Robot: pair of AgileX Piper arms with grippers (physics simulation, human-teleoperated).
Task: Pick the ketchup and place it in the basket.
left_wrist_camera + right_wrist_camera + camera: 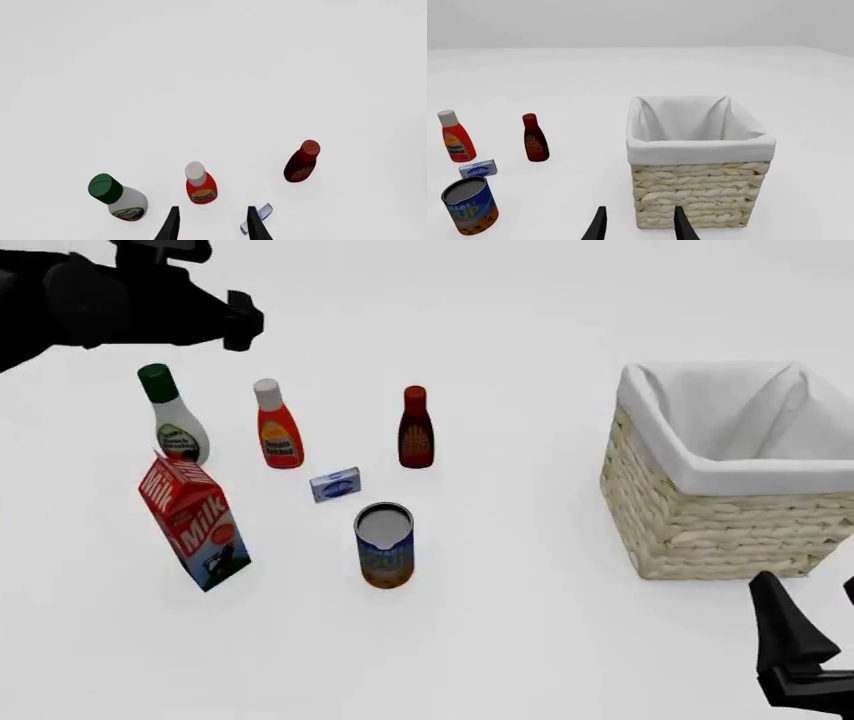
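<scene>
Plain white table (534, 640), white bkgd. Toward the far left stand three bottles in a row: white bottle w/ green cap (174, 425), the ketchup (278, 432) (red-orange, white cap, yellow label) in the middle, upright, and a slimmer dark-red bottle (416, 430) to its right. Nearer the camera: tilted red milk carton (194, 522), small blue-white box (335, 484) just in front of the ketchup, and a can (384, 545). The basket (727, 525), wicker w/ white cloth lining, sits well apart on the right; nothing seen inside.

Left gripper (212, 224) hangs above the bottles, fingers spread apart, holding nothing, ketchup just ahead of its tips. Right gripper (639, 224) is low at the near right, in front of the basket, fingers also parted, nothing betw. them.
</scene>
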